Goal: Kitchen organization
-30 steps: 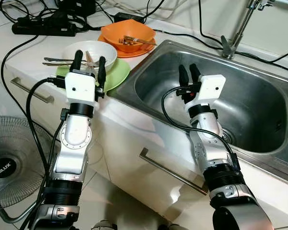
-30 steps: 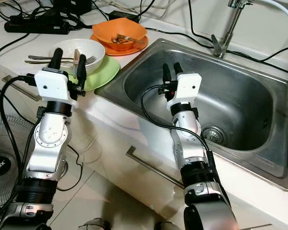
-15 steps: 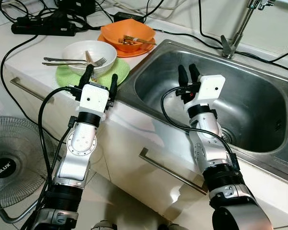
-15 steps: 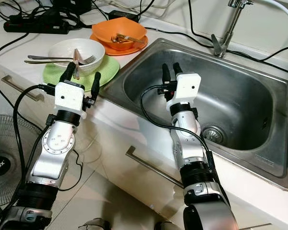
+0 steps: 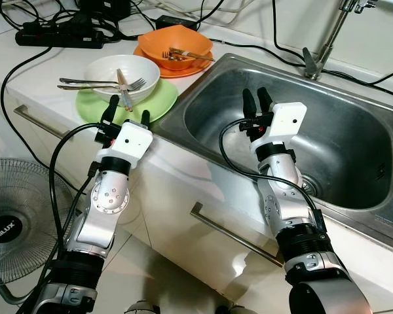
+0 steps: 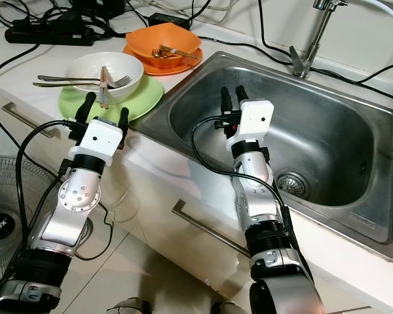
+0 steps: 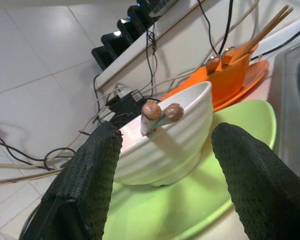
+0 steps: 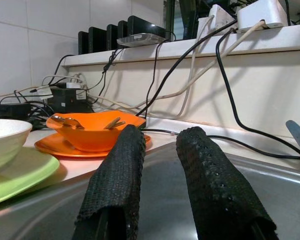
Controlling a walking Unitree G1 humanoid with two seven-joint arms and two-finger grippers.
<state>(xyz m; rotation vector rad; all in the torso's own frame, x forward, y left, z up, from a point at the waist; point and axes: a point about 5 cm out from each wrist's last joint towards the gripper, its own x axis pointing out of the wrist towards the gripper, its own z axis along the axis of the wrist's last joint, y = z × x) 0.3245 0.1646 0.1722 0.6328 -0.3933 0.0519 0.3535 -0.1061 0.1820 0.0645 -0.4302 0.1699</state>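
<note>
The step in hand seems to be the approach to the dirty dishes on the counter, probably to carry them to the sink (image 5: 354, 85). On the far left, the white bowl (image 5: 121, 73) stands on the green plate (image 5: 154, 103), with a fork (image 5: 132, 84), another piece of cutlery and two chopsticks (image 5: 122, 84) resting across its rim. Behind it, the orange bowl (image 5: 175, 46) sits on an orange plate (image 5: 156, 68) and also holds cutlery.

The left gripper (image 5: 125, 113) is low at the front edge of the counter, just beside the green plate, with its two fingers spread wide and holding nothing. In the left wrist view the white bowl lies between the two black fingers (image 7: 87, 172) but apart from them, so it is aimed at and not yet grasped. In my judgement the next move calls for this gripper to go forward and a little up, so that one finger passes over the bowl's rim; the loose cutlery may slip off if the bowl is tilted.

The left arm is bent at the elbow, its forearm rising steeply from below the counter.

To the right, the right gripper (image 5: 257, 101) is held about level over the sink basin. Its fingers are only a little apart and hold nothing. This arm looks like it is waiting
</note>
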